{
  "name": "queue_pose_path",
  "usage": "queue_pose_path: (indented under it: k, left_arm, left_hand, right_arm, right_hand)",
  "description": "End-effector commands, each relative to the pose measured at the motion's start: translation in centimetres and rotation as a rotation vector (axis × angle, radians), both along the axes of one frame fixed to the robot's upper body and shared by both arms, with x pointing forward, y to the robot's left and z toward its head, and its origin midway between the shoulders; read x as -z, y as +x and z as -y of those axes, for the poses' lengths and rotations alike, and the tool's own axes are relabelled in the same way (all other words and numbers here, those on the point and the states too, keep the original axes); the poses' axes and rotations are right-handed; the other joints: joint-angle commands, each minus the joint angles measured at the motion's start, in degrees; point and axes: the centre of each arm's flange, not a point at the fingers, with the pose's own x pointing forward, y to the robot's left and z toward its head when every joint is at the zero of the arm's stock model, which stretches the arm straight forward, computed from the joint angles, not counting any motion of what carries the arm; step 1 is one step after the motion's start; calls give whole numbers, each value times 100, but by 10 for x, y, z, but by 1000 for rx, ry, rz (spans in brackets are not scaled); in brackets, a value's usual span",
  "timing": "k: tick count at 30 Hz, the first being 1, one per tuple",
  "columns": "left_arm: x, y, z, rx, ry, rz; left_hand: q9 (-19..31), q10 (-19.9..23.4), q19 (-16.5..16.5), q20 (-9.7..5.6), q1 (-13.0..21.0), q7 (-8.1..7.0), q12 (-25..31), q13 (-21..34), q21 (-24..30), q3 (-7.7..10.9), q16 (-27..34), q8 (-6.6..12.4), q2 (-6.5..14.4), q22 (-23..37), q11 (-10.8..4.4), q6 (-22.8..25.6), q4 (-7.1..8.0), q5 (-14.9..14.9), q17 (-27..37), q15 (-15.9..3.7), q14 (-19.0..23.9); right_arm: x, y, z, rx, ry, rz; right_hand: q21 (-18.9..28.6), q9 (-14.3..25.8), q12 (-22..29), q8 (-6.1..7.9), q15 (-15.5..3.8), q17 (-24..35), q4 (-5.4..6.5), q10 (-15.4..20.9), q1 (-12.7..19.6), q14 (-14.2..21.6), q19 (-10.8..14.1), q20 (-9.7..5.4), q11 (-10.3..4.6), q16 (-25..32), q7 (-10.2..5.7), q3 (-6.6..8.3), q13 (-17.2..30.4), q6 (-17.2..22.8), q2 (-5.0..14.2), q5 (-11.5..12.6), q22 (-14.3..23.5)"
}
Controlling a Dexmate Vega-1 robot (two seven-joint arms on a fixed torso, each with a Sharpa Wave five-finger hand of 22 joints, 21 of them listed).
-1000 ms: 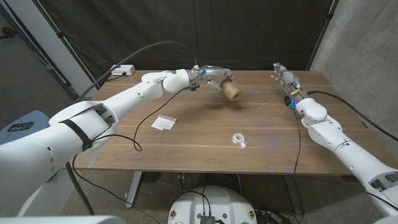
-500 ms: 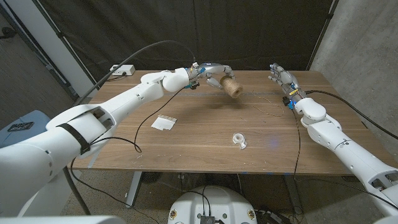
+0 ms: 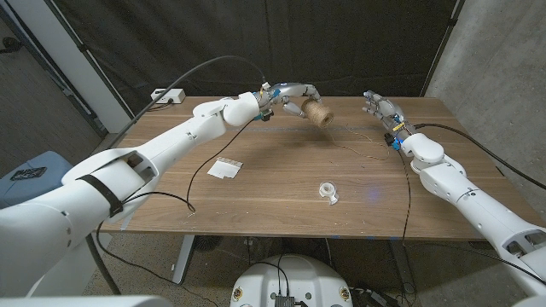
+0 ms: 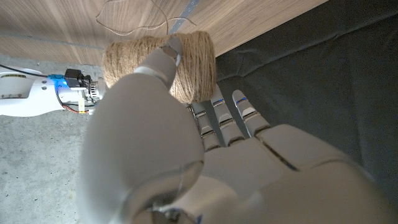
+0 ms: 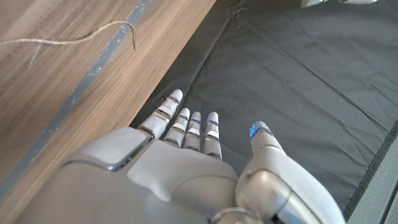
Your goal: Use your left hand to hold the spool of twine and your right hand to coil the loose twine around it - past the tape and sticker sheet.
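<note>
One spool of twine [image 3: 319,114], tan and rough, lifted clear of the wooden counter [image 3: 281,183] near its far edge, gripped by the left hand [image 3: 290,97] with thumb across the wound side and the other fingers behind, as seen up close from the left wrist. Probably light and firm in the wound body, with a coarse surface unlikely to slip; best held around the middle or by the ends, leaving the wound face free for new turns. Loose twine [image 3: 363,152] trailing from the spool across the counter toward the right hand [image 3: 378,106], lying in thin slack curls; limp, thread-fine, likely to snag or slide away under a fingertip, so better pinched between thumb and one finger than scooped. Right hand empty, fingers straight and spread, raised over the far right edge of the counter, close to the strand but not touching it; from the right wrist, a short length of twine visible on the wood beside the fingers. Nearer the robot, well apart from the spool: a small roll of tape [image 3: 328,191] and a sticker sheet [image 3: 225,168].
</note>
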Motion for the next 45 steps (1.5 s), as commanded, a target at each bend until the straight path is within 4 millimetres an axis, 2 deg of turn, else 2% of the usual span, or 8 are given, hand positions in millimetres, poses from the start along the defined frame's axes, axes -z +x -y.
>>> queue_pose_path:
  k: [1, 7, 12, 20, 25, 27, 33, 45]
  left_arm:
    - [-3, -2, -2, -6, -35, 12]
    - [-4, 0, -1, -21, -54, 18]
    - [-4, 1, 0, -25, -63, 16]
    - [-9, 0, 4, -23, -76, 25]
    - [-13, -2, 4, -24, -85, 41]
    - [-14, -2, 4, -24, -92, 43]
    - [-15, -2, 5, -25, -114, 42]
    - [-20, -4, 8, -25, -141, 49]
  left_hand:
    - [610, 67, -27, 21, -90, 20, 44, 1091, 14, 94, 44, 579, 184, 6, 69, 44, 97, 39, 14, 10, 39]
    - [600, 73, -32, 28, -94, 25, 43, 1105, 14, 84, 70, 593, 191, 7, 66, 53, 97, 43, 42, 9, 48]
    - [591, 86, -31, 36, -104, 24, 46, 1114, 16, 76, 83, 597, 198, 8, 64, 49, 103, 48, 58, 10, 51]
    - [576, 98, -35, 36, -101, 40, 46, 1132, 17, 73, 93, 617, 195, 11, 71, 65, 92, 62, 74, 10, 52]
    - [568, 104, -35, 37, -107, 52, 43, 1139, 19, 76, 93, 629, 192, 12, 63, 73, 92, 74, 73, 5, 74]
    - [565, 115, -35, 39, -108, 45, 46, 1142, 20, 79, 90, 634, 189, 12, 63, 80, 90, 78, 69, 5, 80]
    - [554, 138, -33, 33, -107, 35, 44, 1141, 23, 86, 88, 646, 188, 13, 57, 89, 85, 89, 68, 10, 94]
    - [550, 147, -31, 45, -118, 22, 41, 1165, 27, 94, 81, 670, 189, 15, 70, 84, 86, 107, 69, 0, 107]
  right_arm:
    - [4, 6, -6, -12, -33, -33]
    - [11, 8, -10, 0, -32, -46]
    - [15, 7, -12, 4, -44, -56]
    - [18, 5, -15, 21, -72, -60]
    - [19, 4, -17, 22, -86, -68]
    - [20, 3, -17, 22, -96, -71]
    - [19, 3, -21, 25, -107, -72]
    - [15, 5, -26, 14, -134, -71]
  right_hand:
    - [52, 19, 18, 55, -131, -1, -106, 84, 119, 61, 57, -154, 4, 19, 10, 19, 18, 90, -14, -10, 15]
    - [78, 24, 97, 94, -155, 5, -279, 407, 302, 235, 195, -166, 40, 61, -25, 31, 25, 308, -49, -49, 18]
    - [94, 28, 122, 125, -157, 9, -338, 537, 357, 299, 284, -185, 107, 71, -1, 7, 33, 454, -91, -63, 19]
    - [99, 32, 164, 147, -242, -1, -495, 772, 610, 444, 401, -223, 15, 84, -97, 38, 46, 627, -154, -58, 17]
    - [91, 32, 154, 144, -262, -3, -535, 787, 711, 476, 413, -249, 15, 82, -107, 57, 49, 650, -172, -56, 17]
    - [102, 33, 149, 146, -222, -6, -578, 821, 857, 513, 480, -201, 61, 79, -80, 88, 52, 687, -193, -54, 16]
    - [105, 35, 134, 133, -227, -9, -614, 867, 1112, 577, 563, -163, 39, 75, -80, 137, 57, 705, -239, -55, 15]
    - [87, 40, 113, 111, -250, -5, -596, 894, 1318, 618, 590, -176, 60, 65, -65, 150, 64, 712, -299, -70, 17]
